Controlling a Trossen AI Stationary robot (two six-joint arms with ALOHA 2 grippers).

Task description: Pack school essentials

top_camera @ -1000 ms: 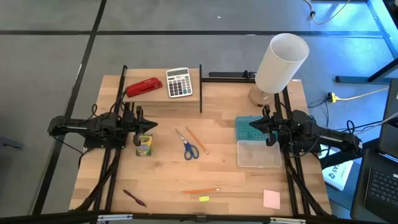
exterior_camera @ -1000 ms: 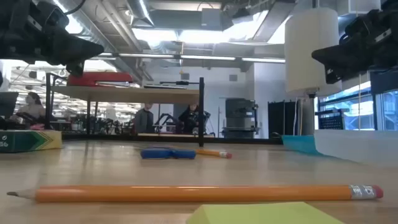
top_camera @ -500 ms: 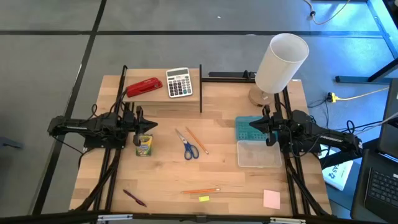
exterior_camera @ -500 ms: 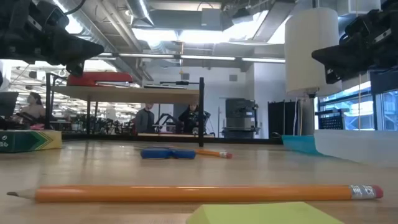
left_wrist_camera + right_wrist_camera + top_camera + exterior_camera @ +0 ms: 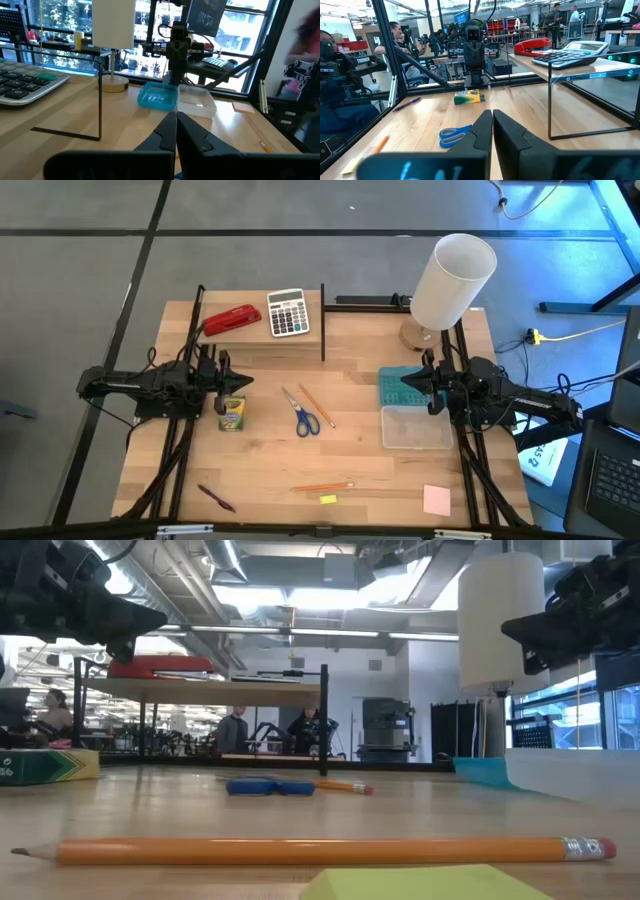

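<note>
Wooden table [image 5: 260,455], high view: left gripper [image 5: 243,383] mid-left of frame, fingers pinched together, holding nothing; small yellow-green crayon box [image 5: 231,413] lies just below its tip. Right gripper [image 5: 408,381] mid-right, also clenched and empty, over the teal lid [image 5: 396,387] next to the clear plastic container [image 5: 416,427]. Blue-handled scissors [image 5: 303,416] and a thin orange pencil [image 5: 316,406] at centre, between the two grippers, apart from both. Second orange pencil [image 5: 322,487], tiny yellow piece [image 5: 328,499], dark purple pen [image 5: 216,498] and pink square note pad [image 5: 436,500] along the lower edge, well away from any fingers. Red stapler [image 5: 232,320] and grey calculator [image 5: 288,312] on the raised shelf, upper centre.

Low view: pencil [image 5: 310,851] across the foreground, yellow piece [image 5: 425,883] at bottom edge, scissors [image 5: 270,786] mid-frame, crayon box [image 5: 48,765] far left. Both arms hang above the tabletop.

Left wrist view: fingers [image 5: 192,137] pressed together, nothing between; container [image 5: 196,101] and teal lid [image 5: 158,95] ahead at centre.

Right wrist view: fingers [image 5: 510,134] pressed together, empty; scissors [image 5: 455,134] lower left, crayon box [image 5: 468,97] centre.
</note>
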